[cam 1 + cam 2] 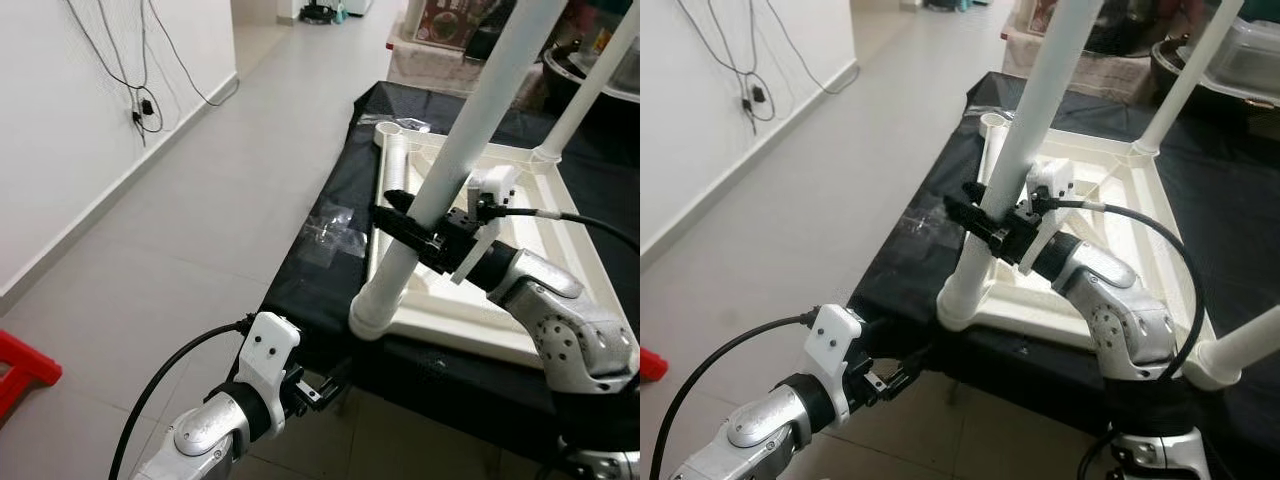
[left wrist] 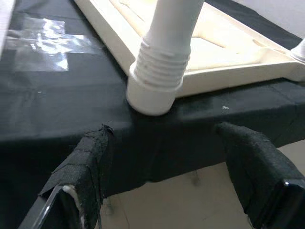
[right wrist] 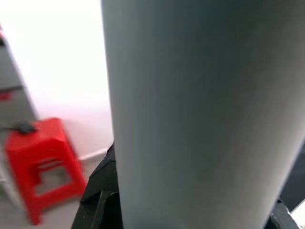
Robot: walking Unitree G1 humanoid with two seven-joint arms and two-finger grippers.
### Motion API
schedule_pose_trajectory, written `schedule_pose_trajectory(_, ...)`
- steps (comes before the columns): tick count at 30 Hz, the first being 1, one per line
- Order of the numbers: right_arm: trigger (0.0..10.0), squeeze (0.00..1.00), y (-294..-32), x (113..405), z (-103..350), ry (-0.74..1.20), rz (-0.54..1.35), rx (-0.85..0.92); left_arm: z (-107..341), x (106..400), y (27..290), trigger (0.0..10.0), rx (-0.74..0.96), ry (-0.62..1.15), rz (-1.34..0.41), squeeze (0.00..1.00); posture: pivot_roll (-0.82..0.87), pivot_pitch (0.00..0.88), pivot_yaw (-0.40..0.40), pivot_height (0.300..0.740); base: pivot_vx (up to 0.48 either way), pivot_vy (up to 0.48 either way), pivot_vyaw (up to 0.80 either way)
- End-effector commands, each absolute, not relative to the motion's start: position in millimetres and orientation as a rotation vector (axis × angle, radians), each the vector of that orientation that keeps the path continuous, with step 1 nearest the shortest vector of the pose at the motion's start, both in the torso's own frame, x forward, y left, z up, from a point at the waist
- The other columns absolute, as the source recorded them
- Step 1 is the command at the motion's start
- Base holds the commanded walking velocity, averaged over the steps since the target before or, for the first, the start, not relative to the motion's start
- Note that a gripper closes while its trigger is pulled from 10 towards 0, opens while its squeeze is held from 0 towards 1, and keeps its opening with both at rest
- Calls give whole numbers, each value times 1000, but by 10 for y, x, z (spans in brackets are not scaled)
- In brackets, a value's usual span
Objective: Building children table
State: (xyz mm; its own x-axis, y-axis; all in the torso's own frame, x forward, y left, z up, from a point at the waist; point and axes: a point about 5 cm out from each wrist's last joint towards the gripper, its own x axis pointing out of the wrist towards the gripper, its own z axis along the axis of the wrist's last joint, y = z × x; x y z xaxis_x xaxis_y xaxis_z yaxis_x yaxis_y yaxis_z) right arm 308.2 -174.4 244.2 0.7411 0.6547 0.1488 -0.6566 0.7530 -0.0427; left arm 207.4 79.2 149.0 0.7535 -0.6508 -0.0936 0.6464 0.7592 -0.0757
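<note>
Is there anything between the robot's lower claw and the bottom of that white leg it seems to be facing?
Nothing visible stands in the way. The left gripper is open below the table edge, and between its fingers and the white leg base there is only the black cloth draped over the edge. The right gripper is clamped on the leg higher up.

Upturned tabletop (image 1: 440, 310) lying on the surface (image 1: 320, 270), legs pointing up.

The near-left leg (image 1: 450, 170) stands in the tabletop's near-left corner at the surface's front edge, with the right gripper (image 1: 405, 228) around it. A second leg (image 1: 590, 85) stands behind, to the right. The left gripper (image 1: 320, 392) hangs below the front edge.
</note>
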Motion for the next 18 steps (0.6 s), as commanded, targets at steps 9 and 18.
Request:
schedule_pose_trajectory(9, 10000, 0, -1967, 3216, 2416, -148, 477, -83, 1500, 2063, 762, 10000, -33, 118, -724, 0, 109, 131, -103, 740, 0, 0, 0)
schedule_pose_trajectory(18, 10000, 0, -1902, 3240, 2382, -144, 506, 22, 1504, 2061, 747, 10000, -32, 117, -725, 0, 108, 137, -108, 740, 0, 0, 0)
